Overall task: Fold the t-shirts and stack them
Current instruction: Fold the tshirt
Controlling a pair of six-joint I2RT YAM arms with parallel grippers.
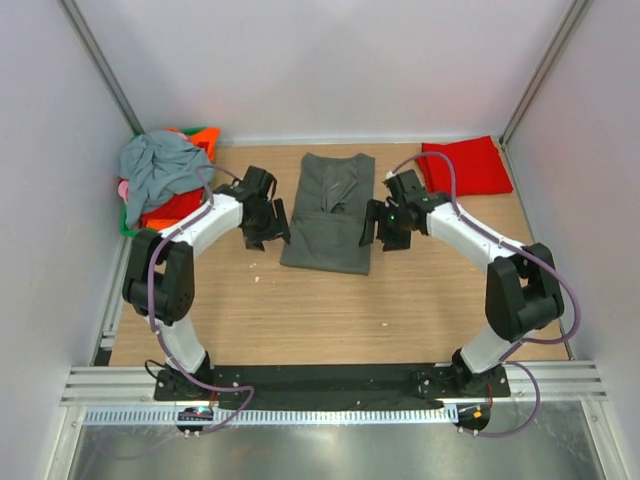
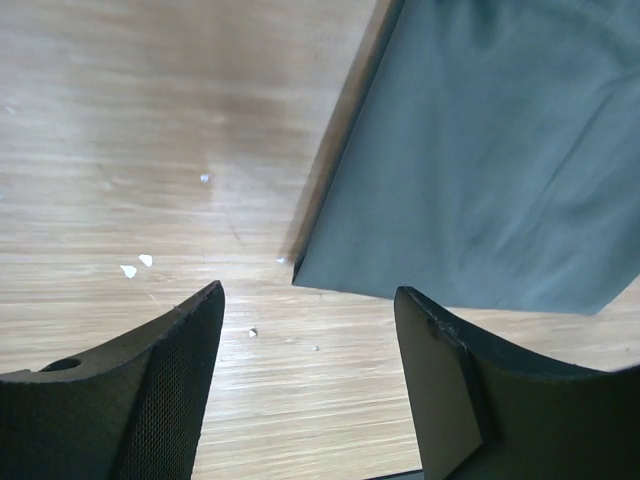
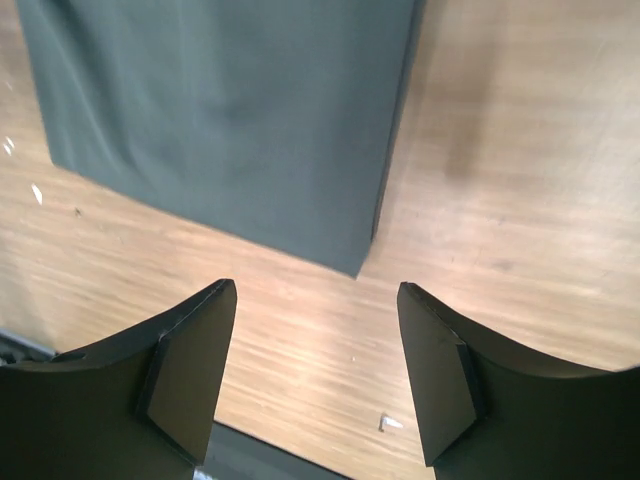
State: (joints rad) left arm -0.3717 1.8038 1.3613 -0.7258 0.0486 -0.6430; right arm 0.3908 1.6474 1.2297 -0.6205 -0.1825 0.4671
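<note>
**Both grippers empty at the grey shirt's near corners: watch for a partial pinch**

The dark charcoal-grey cotton t-shirt (image 1: 330,212) lies flat mid-table as a long, narrowed rectangle, sleeves seemingly folded in. A bright red folded t-shirt (image 1: 468,165) sits far right. A crumpled blue-grey t-shirt (image 1: 160,165) tops the pile at the green plastic basket (image 1: 207,133), far left.

Risks, as I judge them:
- The cloth looks layered, so jaws closing on the edge may catch the top layer only. The fold would then slide open on lifting.
- If L and R lift unevenly, the rectangle skews and creases diagonally.
- Coming in too low, the fingertips could scrape the wooden table (image 1: 300,310) and push the hem away instead of getting under it.

Pose: both arms reach forward and bend inward, flanking the shirt's near half w/ wrists tipped down. The left gripper (image 2: 308,295) has its jaws spread wide, nothing between them, and the shirt's near-left corner just ahead. The right gripper (image 3: 316,288) mirrors it at the near-right corner, jaws likewise apart and empty. Neither touches cloth.
</note>
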